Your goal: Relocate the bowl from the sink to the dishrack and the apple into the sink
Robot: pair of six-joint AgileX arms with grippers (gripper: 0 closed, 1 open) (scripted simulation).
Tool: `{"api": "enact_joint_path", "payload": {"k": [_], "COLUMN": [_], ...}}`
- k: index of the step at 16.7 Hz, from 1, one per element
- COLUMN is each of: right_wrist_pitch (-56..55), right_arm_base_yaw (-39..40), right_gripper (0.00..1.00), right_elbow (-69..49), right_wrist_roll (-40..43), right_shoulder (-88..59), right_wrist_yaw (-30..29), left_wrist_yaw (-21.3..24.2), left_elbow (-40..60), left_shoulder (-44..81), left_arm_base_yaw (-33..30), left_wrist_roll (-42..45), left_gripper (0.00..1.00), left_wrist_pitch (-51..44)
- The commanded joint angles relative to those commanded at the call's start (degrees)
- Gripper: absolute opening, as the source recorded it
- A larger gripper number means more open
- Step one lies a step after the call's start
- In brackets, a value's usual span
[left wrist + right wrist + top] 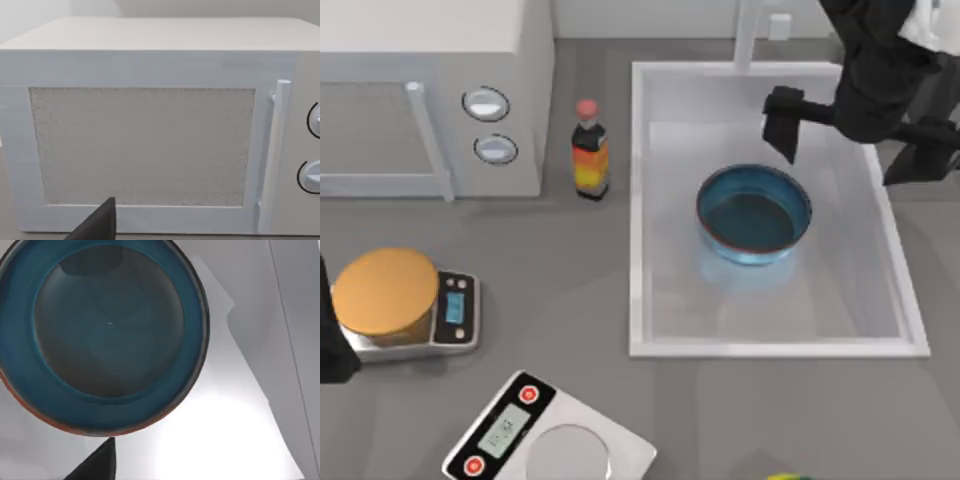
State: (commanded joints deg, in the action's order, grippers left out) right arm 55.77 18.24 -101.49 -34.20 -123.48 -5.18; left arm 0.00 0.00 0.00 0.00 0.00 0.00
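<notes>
**Where is the bowl?**
The blue bowl (754, 214), with its thin reddish-brown rim, sits upright and empty inside the white sink (640, 200), towards the far side of the basin. The right wrist view looks straight down into the bowl (105, 335).

**And the arms?**
The right gripper (855, 150) hangs over the sink's far right corner, above and beside the bowl — its two black fingers stand wide apart, holding nothing. The left arm (332, 340) is parked at the table's left edge; whether its jaws are apart or together I cannot tell.

**Anything else, any writing?**
Left of the sink stands a bottle (589, 150) with a red cap and a yellow-orange label — no text is readable. Beyond it is a white microwave (430, 100). Two scales sit nearer: one (455, 312) carrying an orange-topped disc (385, 290), one (550, 435) with red buttons and an unreadable display.
</notes>
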Motion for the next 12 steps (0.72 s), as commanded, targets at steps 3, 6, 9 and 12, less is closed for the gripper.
{"api": "enact_joint_path", "payload": {"k": [3,6,9,12], "right_wrist_pitch": [5.4,9.7,12.8,14.9], "right_arm_base_yaw": [3.1,6.0,8.6,10.6], "right_gripper": [1.00,1.00,1.00,1.00], "right_elbow": [-12.7,-23.6,-32.5,-39.3], "right_wrist_roll": [-0.3,0.2,1.4,2.6], "right_shoulder": [-10.5,-18.5,-24.2,-27.9], "right_wrist_yaw": [-0.5,-0.9,-1.1,-1.1], "left_wrist_yaw": [0.0,0.0,0.0,0.0], "left_elbow": [0.0,0.0,0.0,0.0], "left_shoulder": [0.0,0.0,0.0,0.0], "left_arm_base_yaw": [0.0,0.0,0.0,0.0], "left_wrist_roll": [0.0,0.0,0.0,0.0], "left_gripper": [1.00,1.00,1.00,1.00], "left_wrist_pitch": [0.0,0.0,0.0,0.0]}}
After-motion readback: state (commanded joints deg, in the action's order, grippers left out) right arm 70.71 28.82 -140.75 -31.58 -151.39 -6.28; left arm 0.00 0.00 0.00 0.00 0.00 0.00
